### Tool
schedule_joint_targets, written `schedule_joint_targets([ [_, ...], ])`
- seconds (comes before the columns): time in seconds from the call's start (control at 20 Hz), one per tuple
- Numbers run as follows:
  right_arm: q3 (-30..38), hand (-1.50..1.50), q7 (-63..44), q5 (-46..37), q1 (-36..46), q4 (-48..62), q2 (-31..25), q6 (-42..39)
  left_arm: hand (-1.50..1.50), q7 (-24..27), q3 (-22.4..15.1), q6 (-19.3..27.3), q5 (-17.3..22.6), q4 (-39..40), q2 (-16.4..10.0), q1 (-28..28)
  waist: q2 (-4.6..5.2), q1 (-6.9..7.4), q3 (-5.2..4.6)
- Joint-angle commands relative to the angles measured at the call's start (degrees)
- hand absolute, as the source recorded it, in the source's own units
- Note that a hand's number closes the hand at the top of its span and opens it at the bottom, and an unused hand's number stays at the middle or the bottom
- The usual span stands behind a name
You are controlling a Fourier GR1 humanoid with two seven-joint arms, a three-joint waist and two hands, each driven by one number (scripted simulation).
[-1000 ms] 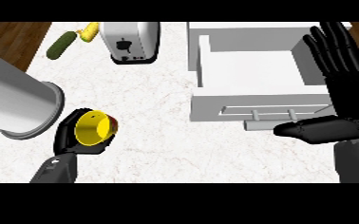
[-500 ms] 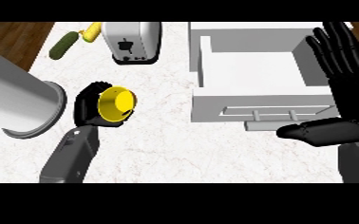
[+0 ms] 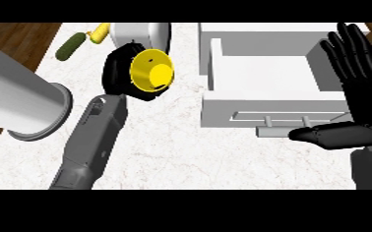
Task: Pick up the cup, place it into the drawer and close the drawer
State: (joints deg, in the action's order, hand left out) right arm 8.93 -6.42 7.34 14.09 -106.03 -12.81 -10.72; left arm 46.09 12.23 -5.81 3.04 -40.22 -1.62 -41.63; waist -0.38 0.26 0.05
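Note:
My left hand (image 3: 120, 73) is curled round the yellow cup (image 3: 151, 71) and holds it above the counter, left of the drawer; the cup's mouth faces the view. The open white drawer (image 3: 218, 86) stands at the right, its inside bare, with a handle (image 3: 291, 120) on its front. At the right edge my right hand (image 3: 349, 73) stays open, fingers up over the drawer's right side, its thumb lying in front of the drawer's front panel.
A white toaster (image 3: 149, 32) stands behind the cup, partly hidden by it. A large grey cylinder (image 3: 29, 103) lies at the left. A green vegetable (image 3: 70, 46) and a yellow one (image 3: 98, 31) lie at the back left, near the counter's wooden edge.
My left hand has carried the cup up, away from me and to the right, toward the drawer. The right hand has barely moved.

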Motion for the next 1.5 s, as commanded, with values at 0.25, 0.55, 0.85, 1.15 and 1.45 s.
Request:
schedule_joint_targets([
  [0.25,1.4,-1.50,1.9,0.4,1.5,1.8,-0.4,-0.4,1.50,-19.8,-8.2,9.8,2.9,-11.3,1.6,-10.5,0.20,-0.34,-0.03],
  [0.55,-1.5,-1.50,1.4,-2.8,4.3,4.3,1.4,1.7,1.50,-26.7,-12.4,20.0,5.2,-2.4,1.6,-25.2,0.67,-1.60,-0.03],
  [0.85,-0.8,-1.50,3.2,-1.8,3.3,4.1,1.2,0.5,1.50,-31.3,-18.9,25.7,10.3,9.4,1.6,-31.9,1.00,-3.54,0.01],
  [1.15,0.1,-1.50,3.2,0.2,6.7,6.0,0.4,-0.5,1.50,-33.7,-23.9,28.3,13.0,18.5,1.6,-36.9,1.66,-5.84,0.07],
  [1.45,-1.6,-1.50,3.7,0.6,6.4,4.8,-0.3,-3.2,1.50,-35.1,-30.0,21.1,13.3,23.2,1.6,-35.1,2.55,-8.85,0.10],
])
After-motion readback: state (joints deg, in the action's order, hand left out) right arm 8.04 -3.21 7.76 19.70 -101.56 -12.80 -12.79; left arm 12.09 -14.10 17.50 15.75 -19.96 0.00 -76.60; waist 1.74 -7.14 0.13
